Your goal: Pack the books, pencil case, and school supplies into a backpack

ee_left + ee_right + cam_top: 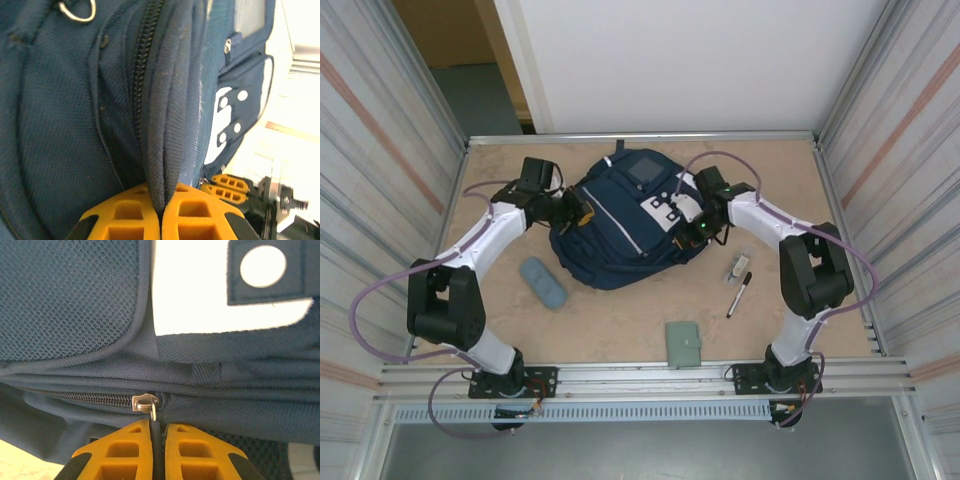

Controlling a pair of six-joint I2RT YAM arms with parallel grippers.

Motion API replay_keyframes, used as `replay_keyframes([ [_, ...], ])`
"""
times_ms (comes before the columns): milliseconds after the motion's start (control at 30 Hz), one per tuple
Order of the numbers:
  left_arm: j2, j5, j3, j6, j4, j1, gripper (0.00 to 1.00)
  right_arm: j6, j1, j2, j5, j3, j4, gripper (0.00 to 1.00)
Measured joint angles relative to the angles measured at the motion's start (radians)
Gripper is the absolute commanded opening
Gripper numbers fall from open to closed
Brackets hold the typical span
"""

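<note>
R gripper (154, 435) on backpack (70, 300) zip pull (146, 403)

My jaws, two yellow ribbed pads at the bottom edge, are pressed together with only a thin dark line between them. Right above them sits the metal zip slider (145, 402) of the backpack (75, 300), and its small ring pull (153, 412) drops straight into that line, pinched between my jaws. The zip teeth (75, 397) run off to the left from the slider, under a piped seam. Above is navy mesh fabric; to the upper right, a white patch (200, 300) with a navy tab carrying a round white dot (262, 266). A sliver of pale desk (20, 460) shows at lower left.
</note>
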Motion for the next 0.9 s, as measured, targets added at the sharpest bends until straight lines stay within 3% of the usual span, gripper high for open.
replay_keyframes([
  [133, 0.0, -0.017, -0.032, -0.017, 0.019, 0.008, 0.0, -0.017, 0.11, 0.014, 0.169, 0.058, -0.117, 0.0],
  [333, 0.0, -0.011, -0.049, -0.061, 0.063, 0.02, 0.0, -0.018, 0.156, 0.029, 0.234, 0.114, -0.209, 0.0],
  [667, 0.0, -0.027, -0.103, -0.127, 0.179, 0.024, 0.0, -0.047, 0.181, 0.029, 0.128, 0.194, -0.312, 0.0],
  [900, 0.004, -0.072, -0.169, -0.159, 0.248, 0.02, 0.0, -0.072, 0.239, 0.109, 0.105, 0.357, -0.439, 0.05],
])
